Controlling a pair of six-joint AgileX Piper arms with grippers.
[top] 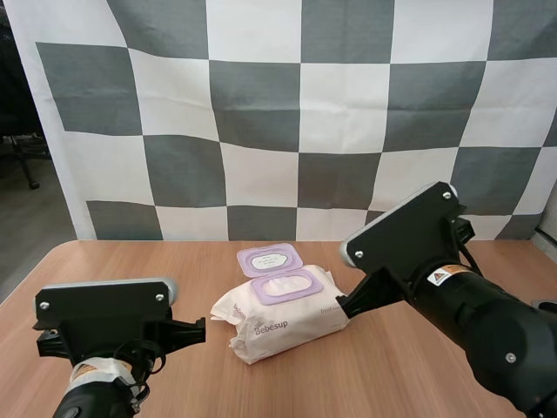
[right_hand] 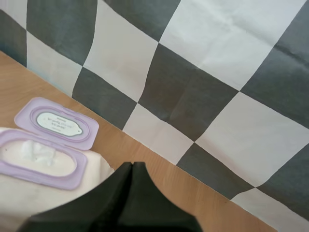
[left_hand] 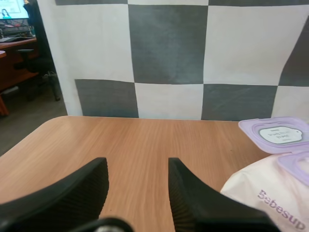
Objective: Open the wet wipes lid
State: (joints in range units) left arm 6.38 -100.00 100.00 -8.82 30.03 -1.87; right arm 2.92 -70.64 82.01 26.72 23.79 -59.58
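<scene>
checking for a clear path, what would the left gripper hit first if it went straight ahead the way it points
Nothing close, as far as it shows: the left gripper, jaws open, points along bare table. The wet wipes pack lies off to its right, probably outside that line.

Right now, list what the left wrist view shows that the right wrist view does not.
Left wrist view, not the right: the left fingers, standing apart above the table, and the Bebesup print on the pack of wet wipes. Right wrist view, not the left: the right fingers, shut together as one dark wedge, and the white wipe in the pack's opening. Both: the pack, its purple lid flipped open, and the wooden table.
</scene>
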